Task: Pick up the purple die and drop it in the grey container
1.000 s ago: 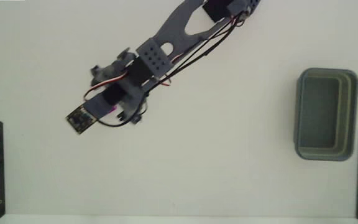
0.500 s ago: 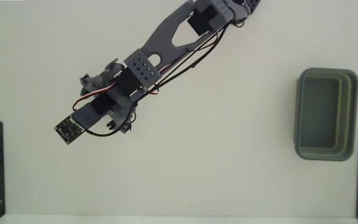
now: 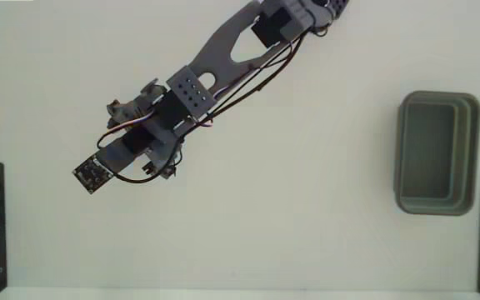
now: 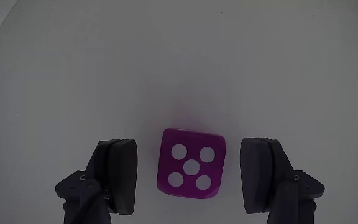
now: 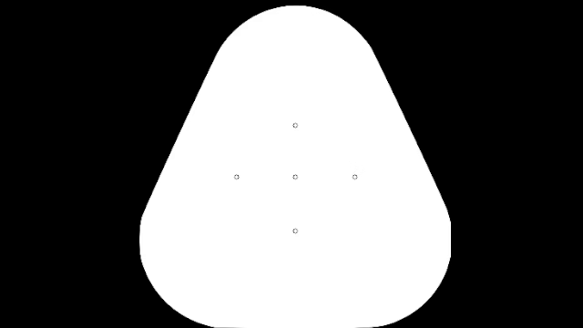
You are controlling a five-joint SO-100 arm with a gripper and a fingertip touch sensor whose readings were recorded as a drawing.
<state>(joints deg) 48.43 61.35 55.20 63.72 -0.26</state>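
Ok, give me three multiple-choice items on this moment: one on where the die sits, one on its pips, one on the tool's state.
1. Where is the purple die?
A. Inside the grey container
B. On the table between the tool's fingers
C. Lifted clear of the table

2. How many white pips show on the die's top face?
A. Two
B. Five
C. Six

3. What is the tool's state?
A. Open, with a gap on each side of the die
B. Shut on the die
C. Shut on nothing

Answers: 1 B, the wrist view shows the die resting on the white table between both fingers. 2 B, five pips are visible. 3 A, neither finger touches the die.
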